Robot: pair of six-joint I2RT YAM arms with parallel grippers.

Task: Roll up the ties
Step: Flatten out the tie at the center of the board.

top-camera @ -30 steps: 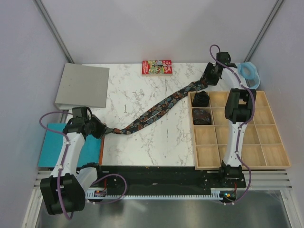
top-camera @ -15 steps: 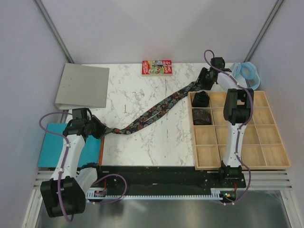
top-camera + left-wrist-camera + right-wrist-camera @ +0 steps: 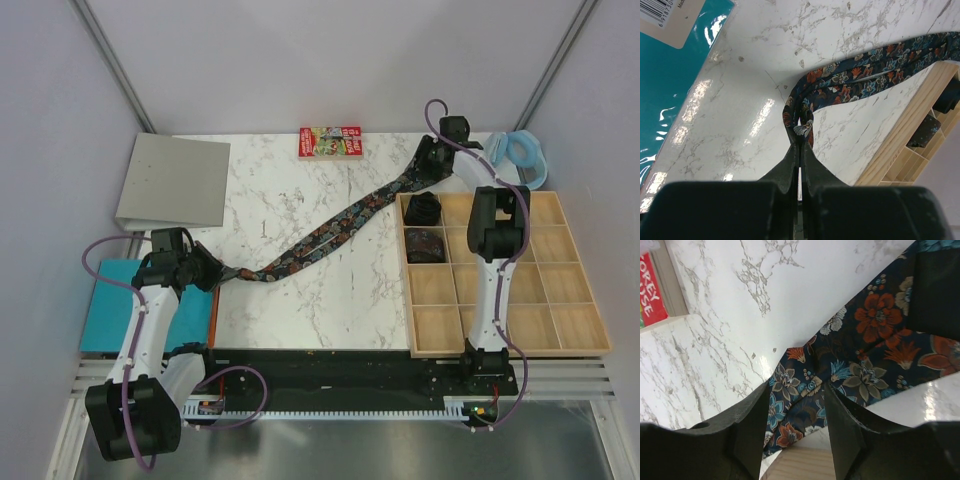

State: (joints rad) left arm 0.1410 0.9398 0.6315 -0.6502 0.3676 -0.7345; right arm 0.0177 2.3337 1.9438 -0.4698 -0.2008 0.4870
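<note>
At 8 o'clock the left gripper (image 3: 801, 142) is pinching the folded middle of the unrolled tie (image 3: 330, 232), which is stretching toward 2 o'clock, where the right gripper (image 3: 797, 400) is straddling its wide end, jaws apart. Two rolled ties (image 3: 425, 208) are sitting in the tray (image 3: 505, 351); this one is awaiting rolling.

We take this for a robotics lab cell: plain pale partition walls (image 3: 330, 60) on grey metal struts (image 3: 110, 62), white robot arms (image 3: 140, 327) bolted to a black slotted rail (image 3: 340, 385).
</note>
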